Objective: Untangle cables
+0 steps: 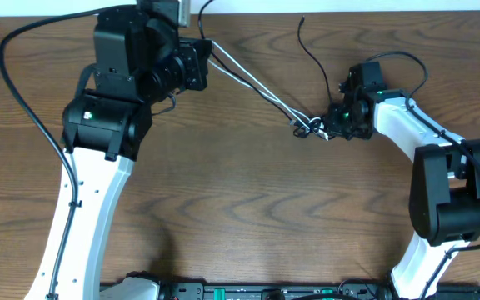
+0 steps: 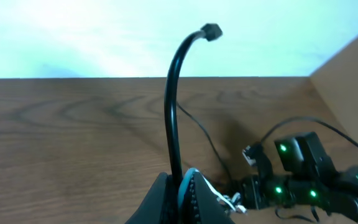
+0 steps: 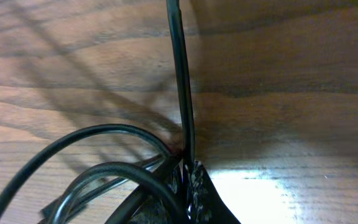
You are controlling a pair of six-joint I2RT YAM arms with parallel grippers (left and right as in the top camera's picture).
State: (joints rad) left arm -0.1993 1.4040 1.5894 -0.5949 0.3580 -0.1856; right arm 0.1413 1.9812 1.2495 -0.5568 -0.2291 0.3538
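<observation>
The left tool (image 1: 205,60), by the far edge of the bench (image 1: 223,208), is clenched on the black cable (image 3: 181,74). The right tool (image 1: 333,123), nearer the right edge, pinches the same cable. We see bare wood toward the near edge. The white cable (image 2: 211,191) runs taut from the left tool to a small knot (image 1: 307,127) just beside the right tool. We cannot make out its loops.

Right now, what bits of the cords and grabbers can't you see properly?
- Knot joining the thin white cord and thin black cord: too small in the overhead view to tell which crosses on top.
- Right arm's jaws: dark, blurred and cut off by the bottom edge of the right wrist view.
- Left arm's jaws: hidden under the black wrist housing in the overhead view.
</observation>
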